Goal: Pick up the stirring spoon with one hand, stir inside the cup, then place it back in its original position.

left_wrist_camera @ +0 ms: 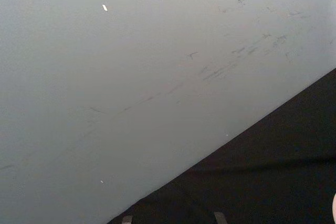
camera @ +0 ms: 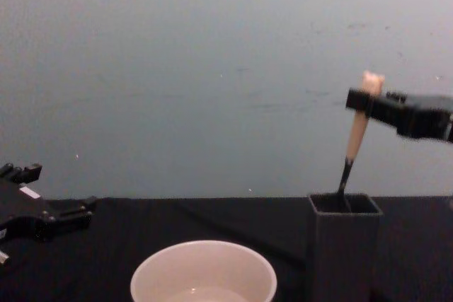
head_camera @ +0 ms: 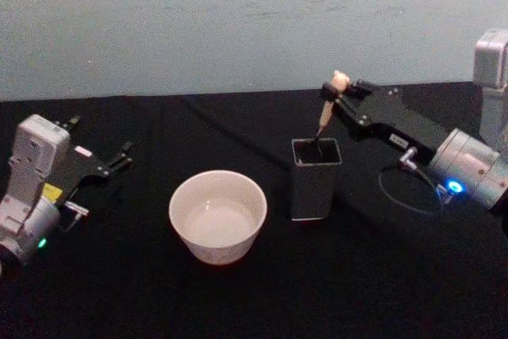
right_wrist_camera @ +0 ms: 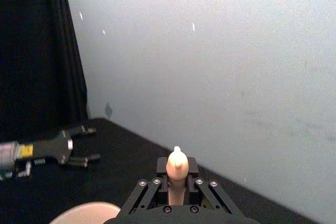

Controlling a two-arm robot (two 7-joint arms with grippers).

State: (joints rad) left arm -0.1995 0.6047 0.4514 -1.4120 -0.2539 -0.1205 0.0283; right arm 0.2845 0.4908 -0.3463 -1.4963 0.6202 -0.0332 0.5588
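My right gripper (head_camera: 333,94) clamps the stirring spoon (head_camera: 325,115), its lower end inside the holder (head_camera: 315,184); my left gripper (head_camera: 101,142) lies spread, well left.

Black left end effector (head_camera: 101,136), silver wrist (head_camera: 22,220), yellow label (head_camera: 51,194).

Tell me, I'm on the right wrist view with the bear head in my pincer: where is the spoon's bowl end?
Observer: The stirring spoon leans with its lower end inside the dark grey holder; the right pincer grips it just under the bear head.
Operator: Which way is the cup?
Observer: The cup stands to the robot's left of the holder, apart from it.
Operator: Is the left arm in the way?
Observer: No, the left pincer lies open on the table, farther left than the cup.
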